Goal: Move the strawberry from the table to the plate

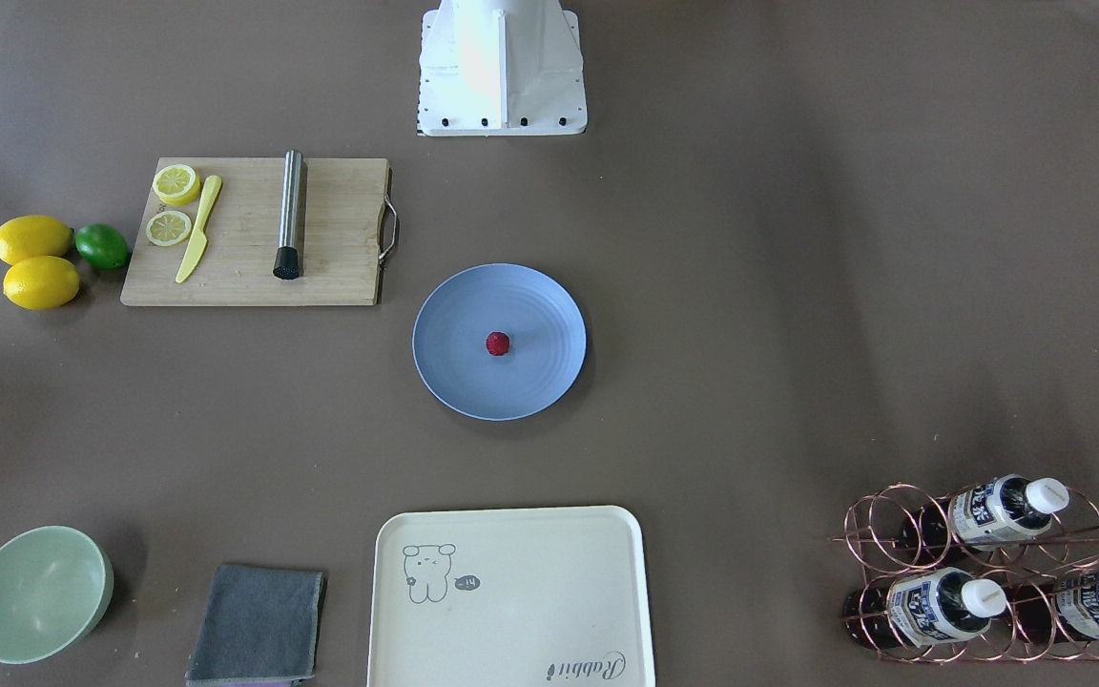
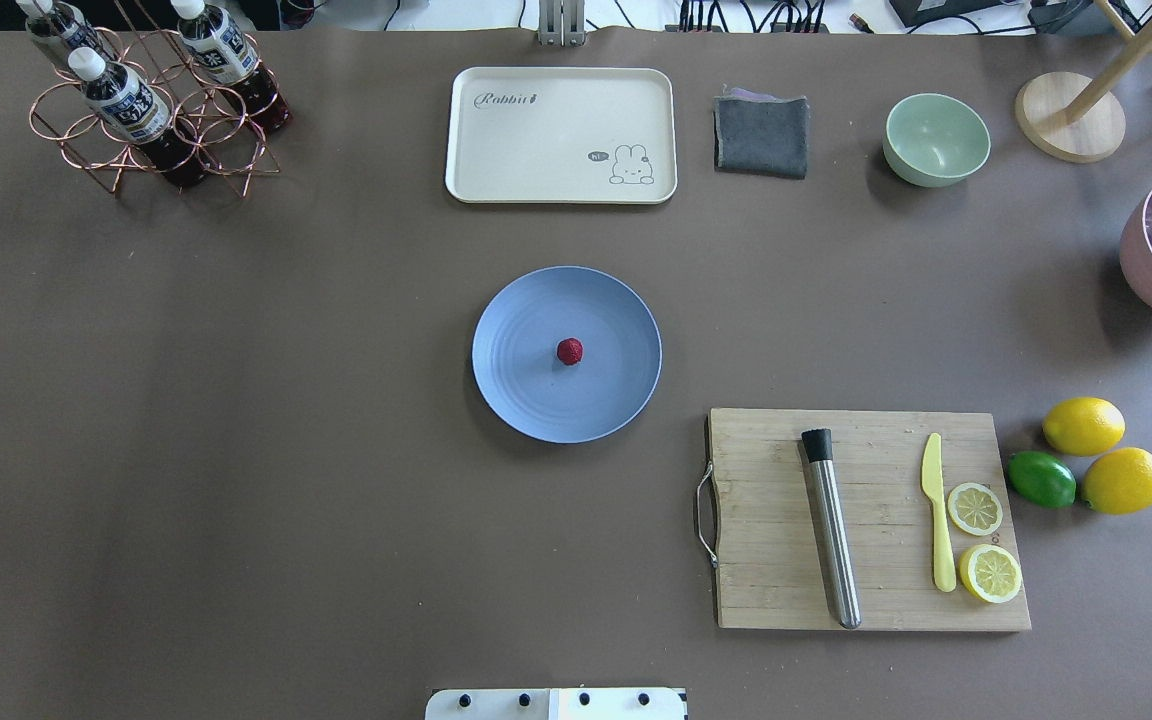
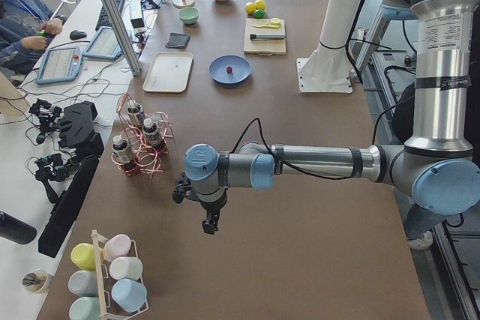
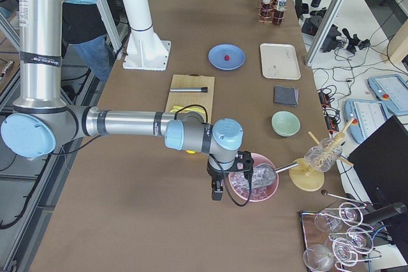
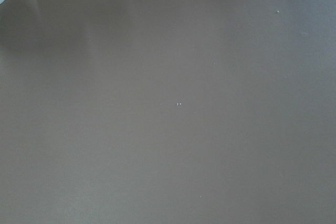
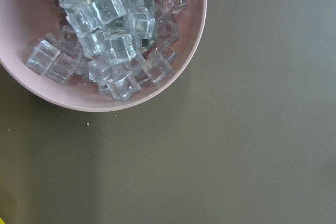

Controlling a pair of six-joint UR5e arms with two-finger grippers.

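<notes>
Dark-red strawberry [image 1: 498,343] resting at the centre of the light-blue plate [image 1: 445,305]
Front and overhead views: berry on plate, mid table [image 1: 750,334], well apart from me; left side view: my left gripper [image 3: 211,224] hangs over bare table; right side view: my right gripper [image 4: 217,193] hangs beside a pink bowl [image 6: 79,98] of ice cubes [image 6: 113,45], which my right wrist view shows too; how far either pair of jaws is parted I cannot tell
</notes>
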